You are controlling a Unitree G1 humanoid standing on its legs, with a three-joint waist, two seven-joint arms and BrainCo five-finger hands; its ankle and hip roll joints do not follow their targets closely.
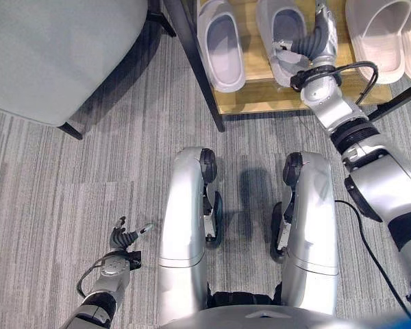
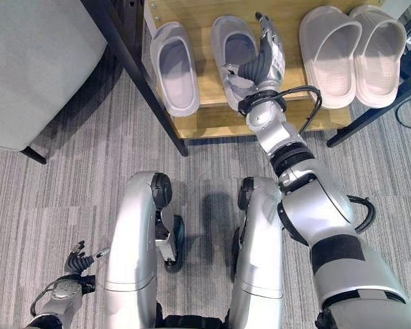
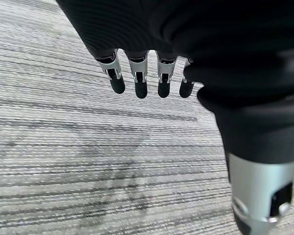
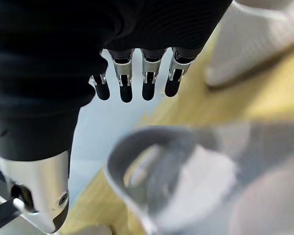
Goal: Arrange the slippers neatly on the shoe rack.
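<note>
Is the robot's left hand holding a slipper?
No, the left robot hand hangs open over bare carpet, far from the slippers.

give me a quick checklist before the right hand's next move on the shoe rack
1. Right hand over the grey slipper on the wooden shelf: ok.
2. Right hand's grip: fingers straight in its wrist view, nothing held: ok.
3. Grey pair together: not ok, the other grey slipper sits apart, with a gap between them.
4. White slippers side by side on the shelf: ok.
5. Left hand low over the carpet, open and idle: ok.
6. Hand touching the slipper: cannot tell.
</note>
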